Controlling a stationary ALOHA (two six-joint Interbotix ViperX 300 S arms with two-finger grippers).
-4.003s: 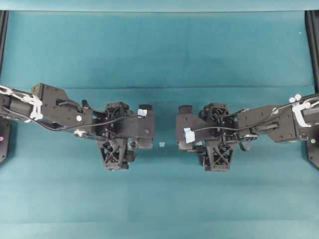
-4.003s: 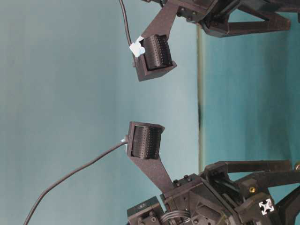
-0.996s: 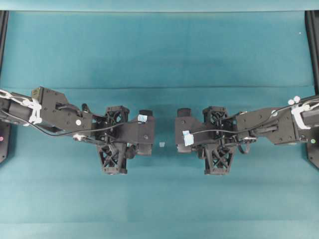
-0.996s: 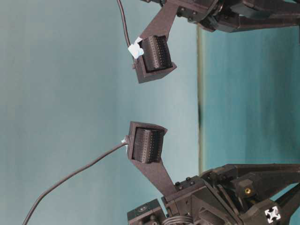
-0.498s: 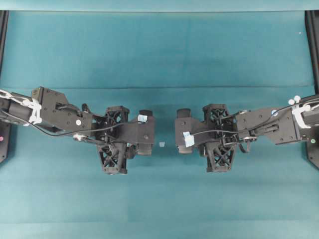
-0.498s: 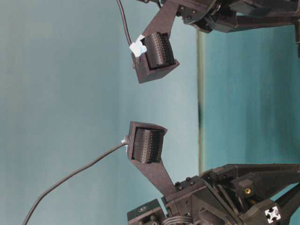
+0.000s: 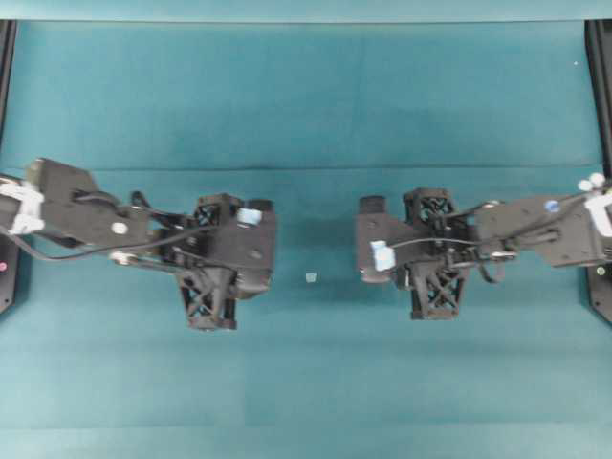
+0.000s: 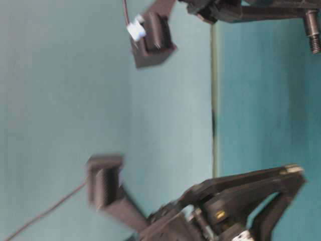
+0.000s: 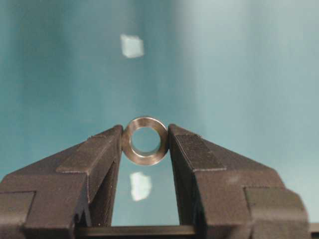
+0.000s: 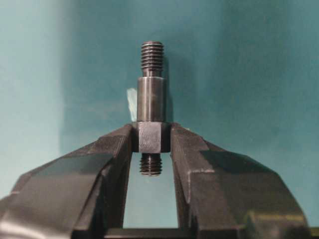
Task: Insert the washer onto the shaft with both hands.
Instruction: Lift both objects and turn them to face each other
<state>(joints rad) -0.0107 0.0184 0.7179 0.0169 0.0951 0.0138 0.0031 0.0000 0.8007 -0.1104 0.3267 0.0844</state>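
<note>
You have no bin, tray or dish anywhere on the teal counter (image 7: 306,105); the only loose things on it are small pale tape scraps, one (image 7: 310,277) lying in the middle of the overhead frame between the two arms. Your left claw (image 9: 145,149) pinches the washer (image 9: 145,141) at its very tips: in the left wrist view the ring sits at the centre of the frame, face-on, its hole open toward you, with one finger touching each side of its rim. Your right claw (image 10: 150,142) pinches the shaft (image 10: 150,107) by its thicker square collar; the rod stands upright in the right wrist frame, its smooth section and threaded end reaching well above the fingertips and a short threaded stub showing below them. In the overhead view the left claw (image 7: 256,251) sits left of centre and the right claw (image 7: 371,247) right of centre, facing each other and well apart. The table-level view is motion-blurred, though the shaft's threaded tip (image 8: 313,37) shows at the upper right.
</note>
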